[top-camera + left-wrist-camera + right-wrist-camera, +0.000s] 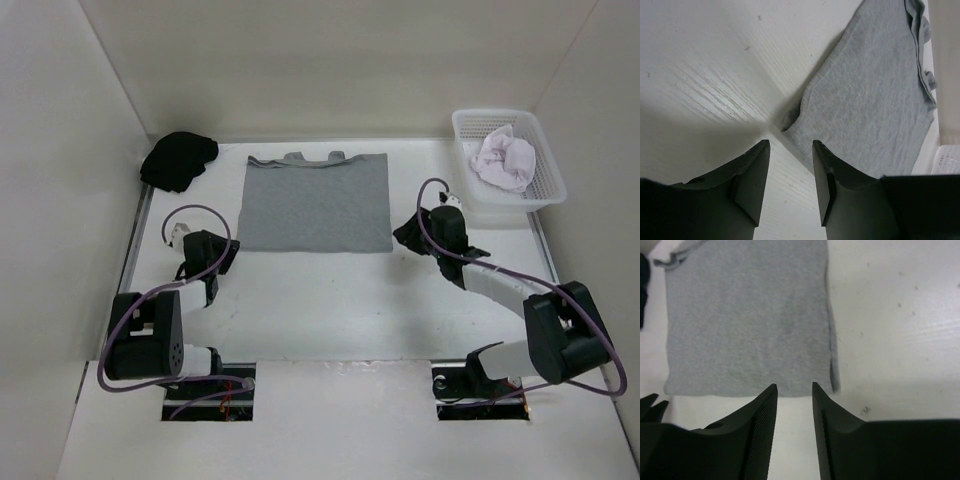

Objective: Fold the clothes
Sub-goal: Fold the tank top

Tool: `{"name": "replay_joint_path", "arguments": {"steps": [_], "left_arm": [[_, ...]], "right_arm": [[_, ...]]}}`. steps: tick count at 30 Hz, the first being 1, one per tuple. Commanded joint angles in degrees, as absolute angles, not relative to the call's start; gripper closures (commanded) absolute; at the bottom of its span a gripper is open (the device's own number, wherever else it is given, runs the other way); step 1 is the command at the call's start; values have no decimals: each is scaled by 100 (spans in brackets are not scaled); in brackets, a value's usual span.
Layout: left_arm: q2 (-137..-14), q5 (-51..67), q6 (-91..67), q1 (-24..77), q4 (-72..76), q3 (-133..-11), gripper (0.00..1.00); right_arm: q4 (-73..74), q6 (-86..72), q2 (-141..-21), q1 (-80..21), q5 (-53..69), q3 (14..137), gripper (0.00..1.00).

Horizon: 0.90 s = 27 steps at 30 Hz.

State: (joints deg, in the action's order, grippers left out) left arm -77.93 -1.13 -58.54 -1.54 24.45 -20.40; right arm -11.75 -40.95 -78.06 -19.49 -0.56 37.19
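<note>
The clothes [318,205] are one plain grey knit garment, lying flat as a rectangle at the back middle of the table, neckline toward the far wall. My left gripper [230,256] sits just off its near left corner. In the left wrist view that gripper [790,143] is open over bare table, the clothes [870,100] just ahead and to the right. My right gripper [406,236] is beside the near right corner. The right wrist view shows it [794,386] open too, nothing between the fingers, tips just short of the hem of the clothes [745,320].
A black cloth bundle [178,160] lies in the back left corner. A white plastic basket [548,160] at the back right holds a pale pinkish-white cloth [505,160]. White walls close in the table on three sides.
</note>
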Motion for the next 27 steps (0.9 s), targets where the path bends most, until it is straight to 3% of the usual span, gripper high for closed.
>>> {"name": "replay_joint_path", "arguments": {"steps": [1, 7, 11, 13, 22, 27], "left_arm": [[-7918, 79, -6029, -224, 3006, -2004, 63], [-8507, 26, -6161, -189, 3418, -2162, 66], [-8727, -26, -6275, -189, 3656, -2136, 86], [-8780, -70, -6345, -224, 3656, -2171, 93], [-8780, -255, -6372, -207, 3683, -2215, 96], [-8807, -255, -6372, -198, 3691, -2215, 97]], "right_arm": [[-1678, -4271, -7734, -1912, -114, 3420, 59], [-1942, -4596, -8155, -1859, -79, 3208, 57], [-2214, -4991, -8419, -1868, -88, 3112, 44], [-2381, -5167, -8630, -1894, -35, 3111, 43], [-2847, -5783, -9368, -1947, 70, 3199, 58], [-2988, -5933, -9536, -1938, 105, 3217, 75]]}}
